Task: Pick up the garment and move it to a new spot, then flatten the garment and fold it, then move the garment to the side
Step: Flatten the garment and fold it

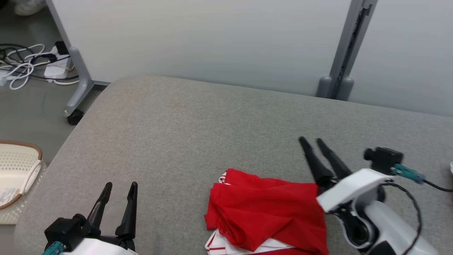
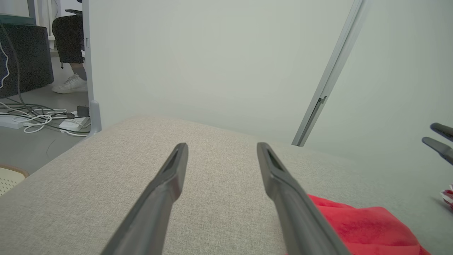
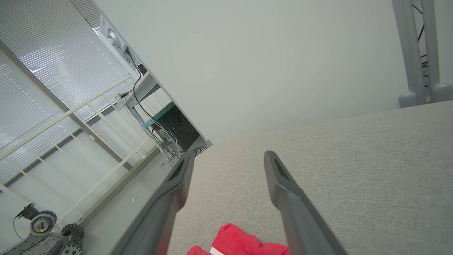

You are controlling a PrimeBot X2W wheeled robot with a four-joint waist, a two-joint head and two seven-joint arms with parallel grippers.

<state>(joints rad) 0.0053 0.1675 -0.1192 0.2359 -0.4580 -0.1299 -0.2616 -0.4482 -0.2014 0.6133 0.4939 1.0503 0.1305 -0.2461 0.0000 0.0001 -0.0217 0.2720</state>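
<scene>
The garment [image 1: 265, 209], red with white striped trim, lies bunched and partly folded on the grey padded table [image 1: 177, 134] near its front edge. My right gripper [image 1: 311, 140] stands open just past the garment's right edge, fingers pointing away from me and holding nothing. In the right wrist view its fingers [image 3: 229, 154] are spread, with a red corner of the garment [image 3: 237, 242] low between them. My left gripper [image 1: 121, 185] is open at the lower left, well clear of the cloth. The left wrist view shows those spread fingers [image 2: 222, 145], the garment [image 2: 361, 226] at lower right and the right gripper [image 2: 430, 133] at the right edge.
A cream perforated basket [image 1: 21, 152] sits on the floor left of the table. Cables and a power strip [image 1: 56, 67] lie by a partition leg with a caster [image 1: 76, 115]. A grey post [image 1: 339, 85] stands behind the table. A person's leg and shoe [image 2: 72, 83] show far left.
</scene>
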